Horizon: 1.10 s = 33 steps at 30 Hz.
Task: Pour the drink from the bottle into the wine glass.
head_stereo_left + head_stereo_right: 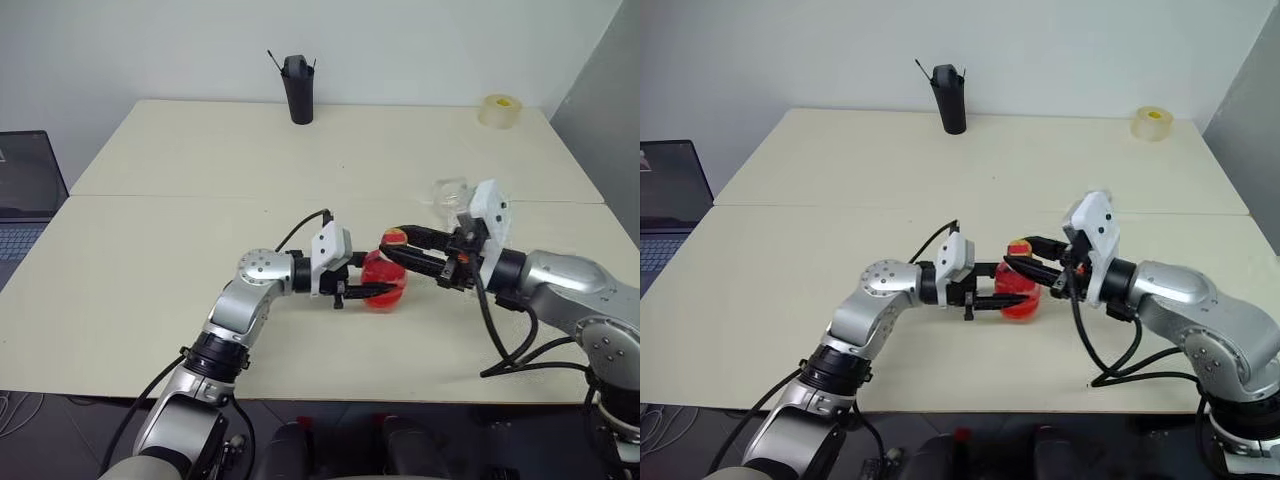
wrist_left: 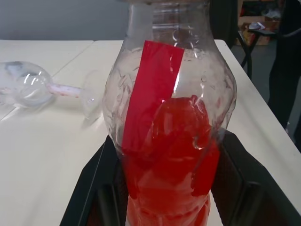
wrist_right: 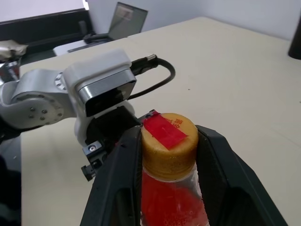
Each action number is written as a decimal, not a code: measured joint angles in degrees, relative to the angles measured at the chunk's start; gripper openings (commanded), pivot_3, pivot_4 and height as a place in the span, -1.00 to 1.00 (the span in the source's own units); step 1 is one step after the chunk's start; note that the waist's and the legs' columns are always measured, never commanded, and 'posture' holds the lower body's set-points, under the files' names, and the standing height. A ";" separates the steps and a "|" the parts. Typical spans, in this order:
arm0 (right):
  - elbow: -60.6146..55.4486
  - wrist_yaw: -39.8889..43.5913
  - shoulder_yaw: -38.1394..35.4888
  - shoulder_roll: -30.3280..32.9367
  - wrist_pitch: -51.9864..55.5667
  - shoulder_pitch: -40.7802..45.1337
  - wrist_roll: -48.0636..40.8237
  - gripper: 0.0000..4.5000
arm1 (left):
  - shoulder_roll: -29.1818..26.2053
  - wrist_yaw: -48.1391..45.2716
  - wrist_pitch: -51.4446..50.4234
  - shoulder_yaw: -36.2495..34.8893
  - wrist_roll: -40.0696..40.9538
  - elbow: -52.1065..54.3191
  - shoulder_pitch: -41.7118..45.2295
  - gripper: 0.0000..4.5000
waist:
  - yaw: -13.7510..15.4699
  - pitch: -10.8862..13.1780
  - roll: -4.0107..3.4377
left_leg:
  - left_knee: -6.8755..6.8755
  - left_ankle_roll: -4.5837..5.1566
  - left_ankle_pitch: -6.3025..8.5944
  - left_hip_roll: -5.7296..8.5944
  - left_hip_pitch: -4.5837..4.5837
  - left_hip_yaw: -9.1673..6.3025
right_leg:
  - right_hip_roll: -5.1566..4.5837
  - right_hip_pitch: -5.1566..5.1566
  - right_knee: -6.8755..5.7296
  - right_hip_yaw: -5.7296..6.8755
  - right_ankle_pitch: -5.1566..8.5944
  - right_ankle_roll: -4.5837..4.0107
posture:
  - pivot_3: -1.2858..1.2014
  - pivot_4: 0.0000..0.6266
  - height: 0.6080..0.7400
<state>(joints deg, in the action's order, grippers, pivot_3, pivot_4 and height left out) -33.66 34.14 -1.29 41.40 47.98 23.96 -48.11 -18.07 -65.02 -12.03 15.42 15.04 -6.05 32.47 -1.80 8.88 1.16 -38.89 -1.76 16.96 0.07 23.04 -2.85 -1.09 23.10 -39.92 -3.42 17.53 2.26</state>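
The bottle (image 1: 386, 281) is held up over the table's near middle, clear and bulging, with a red label and the red drink (image 2: 174, 179) filling its lower part. My left gripper (image 1: 373, 281) reaches in from the left and is shut on the bottle's body, one finger (image 2: 94, 188) on each side. From the right, my right gripper (image 1: 392, 244) is shut on the yellow cap (image 3: 169, 136), its fingers (image 3: 117, 179) pressed to both sides. The wine glass (image 1: 450, 192) lies on its side on the table just behind my right wrist, its bowl (image 2: 26, 87) empty.
A tall black holder (image 1: 298, 90) stands at the table's far edge. A roll of tape (image 1: 499, 110) sits at the far right corner. A laptop (image 1: 25, 185) is off the table's left side. A seam (image 1: 200, 196) crosses the tabletop.
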 measured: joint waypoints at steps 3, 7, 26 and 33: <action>3.70 8.12 0.99 1.46 -4.71 -0.13 2.50 -0.44 | -0.17 -0.55 -0.11 0.67 -0.01 0.47 -0.32 -0.19 | -0.02 0.00 0.00 | 0.00 0.00 0.00 0.00 -0.01 0.01 | 0.00 0.00 -0.01 -0.01 0.00 0.00 | 0.03 -0.52 1.00; 8.49 16.01 2.59 2.01 -9.08 0.96 4.87 -0.44 | -0.66 -0.61 -0.40 1.25 -0.05 1.27 -0.89 -0.22 | -0.02 0.00 0.00 | 0.00 0.00 0.00 -0.01 -0.01 0.01 | 0.00 0.00 -0.01 -0.01 0.00 0.00 | 0.03 -0.52 1.00; 5.46 13.67 -2.82 1.08 -3.72 2.23 -0.32 1.00 | -0.68 0.41 -1.01 1.36 -0.04 1.26 -0.30 -0.31 | 0.10 0.00 0.00 | -0.01 -0.01 -0.01 -0.02 0.00 -0.01 | -0.05 0.00 -0.01 -0.01 0.00 0.00 | 0.03 -0.52 1.00; -3.48 -5.37 -6.59 -2.41 1.23 1.22 0.86 1.00 | -0.58 0.55 -0.25 1.36 -0.22 0.13 0.10 -0.31 | 0.04 0.00 0.00 | 0.00 -0.02 -0.01 -0.07 0.00 -0.01 | -0.07 0.02 -0.03 -0.04 0.00 0.00 | 0.03 -0.52 1.00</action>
<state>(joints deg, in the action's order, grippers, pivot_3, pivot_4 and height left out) -37.13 28.77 -7.88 39.00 49.21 25.19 -47.25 -18.65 -64.47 -12.28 16.78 14.82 -5.91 32.57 -1.76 8.88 1.16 -38.89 -1.79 16.94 0.00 23.04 -2.86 -1.16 23.11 -39.95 -3.45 17.53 2.26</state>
